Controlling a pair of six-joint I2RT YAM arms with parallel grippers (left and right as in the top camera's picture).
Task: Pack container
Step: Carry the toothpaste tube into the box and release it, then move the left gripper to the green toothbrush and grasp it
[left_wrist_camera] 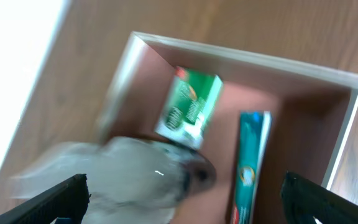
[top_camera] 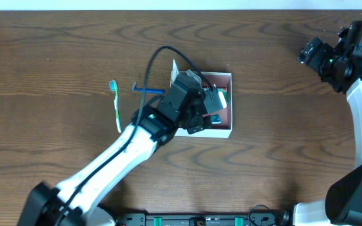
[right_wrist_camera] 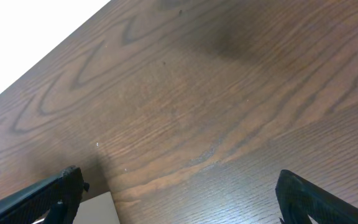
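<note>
The container [top_camera: 224, 132], a square shallow box with white walls and a pink-brown inside, sits mid-table; it also shows in the left wrist view [left_wrist_camera: 253, 73]. In it lie a green-and-white soap box [left_wrist_camera: 190, 109] and a teal toothpaste tube [left_wrist_camera: 251, 163]. My left gripper [top_camera: 210, 104] hovers over the box, jaws wide apart [left_wrist_camera: 185, 182]. A blurred pale translucent item [left_wrist_camera: 126, 180] lies between the jaws, touching neither finger. My right gripper [top_camera: 308, 53] is open and empty over bare table at the far right [right_wrist_camera: 178, 179].
A green toothbrush [top_camera: 114, 103] and a blue razor [top_camera: 146, 90] lie on the wooden table left of the container. A pale flat corner [right_wrist_camera: 98, 211] shows at the bottom left of the right wrist view.
</note>
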